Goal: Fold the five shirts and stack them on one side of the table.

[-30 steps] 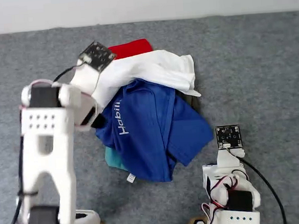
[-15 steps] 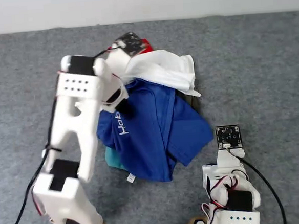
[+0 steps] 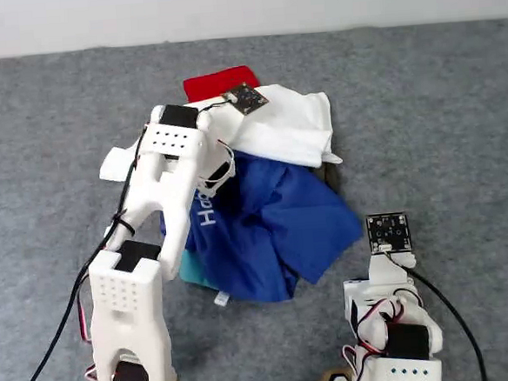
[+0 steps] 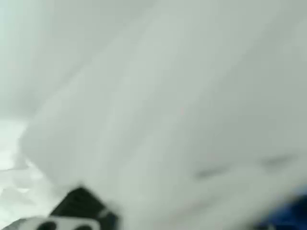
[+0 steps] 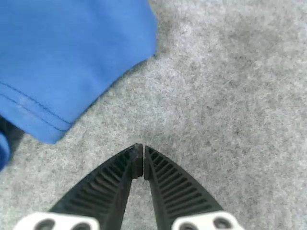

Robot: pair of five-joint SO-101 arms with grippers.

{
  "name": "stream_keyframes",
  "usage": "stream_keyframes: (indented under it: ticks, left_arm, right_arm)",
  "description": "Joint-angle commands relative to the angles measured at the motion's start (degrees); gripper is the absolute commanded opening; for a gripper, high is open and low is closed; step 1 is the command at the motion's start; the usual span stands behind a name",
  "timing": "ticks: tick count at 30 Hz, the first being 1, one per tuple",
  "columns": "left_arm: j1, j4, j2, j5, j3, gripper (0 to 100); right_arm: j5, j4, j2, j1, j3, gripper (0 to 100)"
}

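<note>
Since pale cloth fills its own wrist view, impossible to tell whether left claw (image 3: 240, 109) open or closed; lowered onto royal-blue shirt in middle of heap. Right claw (image 5: 143, 152) closed on nothing, tips touching, just above bare grey felt-like surface (image 3: 441, 125), beside corner of rumpled royal-blue shirt (image 3: 274, 224). Wide open grey on both flanks and out to far edge. Heap mid-surface, unfolded: white over blue, flat red shirt (image 3: 220, 81) poking out behind, teal shirt (image 3: 190, 270) barely showing under blue near left arm (image 3: 162, 188). Dark sliver of cloth (image 3: 327, 172) under white shirt's edge, too little showing to name. Compared with a second ago: left arm swung from left flank onto heap, white sleeve come into view at left, blue bunched tighter; right arm unmoved.
</note>
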Motion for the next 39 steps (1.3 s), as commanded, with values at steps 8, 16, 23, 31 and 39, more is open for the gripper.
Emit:
stream_keyframes:
  ticks: [8,16,23,31,39]
  left_arm:
    - [-4.22,3.78,-20.4,2.37,-1.8,1]
    - [-12.4,0.0,-40.97,8.18,-1.71,1]
    - [-25.32,-4.22,-48.79,8.09,-1.71,1]
    - [-42.64,-8.09,-49.58,4.92,-0.75,1]
    - [-50.02,-10.73,-49.76,-2.73,10.07,4]
  right_arm:
    - [-0.44,0.13,-0.66,0.31,0.79,0.9]
    - [-0.44,0.13,-0.66,0.31,0.79,0.9]
    - [-0.44,0.13,-0.66,0.31,0.79,0.9]
    - [-0.44,0.13,-0.66,0.31,0.79,0.9]
    - [-0.44,0.13,-0.66,0.31,0.79,0.9]
